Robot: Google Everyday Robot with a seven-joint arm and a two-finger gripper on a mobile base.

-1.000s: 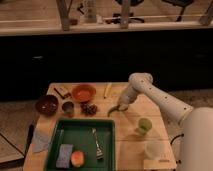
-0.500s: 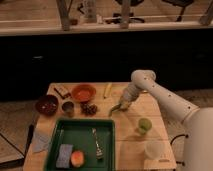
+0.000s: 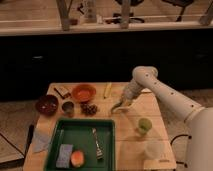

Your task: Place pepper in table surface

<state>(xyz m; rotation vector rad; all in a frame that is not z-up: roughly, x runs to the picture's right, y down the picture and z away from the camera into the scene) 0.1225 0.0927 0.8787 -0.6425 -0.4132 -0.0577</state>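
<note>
Jaws pinched on the pepper (image 3: 116,106), low over the counter (image 3: 155,107), just right of the grapes (image 3: 90,108) and in front of the yellow stick (image 3: 107,90). Pepper's tip hangs at the planks; touching or not, I can't tell. Over the last second the arm (image 3: 167,95) swung its elbow slightly rightward while the jaws barely shifted, so the carry looks barely begun. Carrying it, then release, is what's left, I'd judge. Green cup (image 3: 144,125) and tray (image 3: 113,145) sit apart.
</note>
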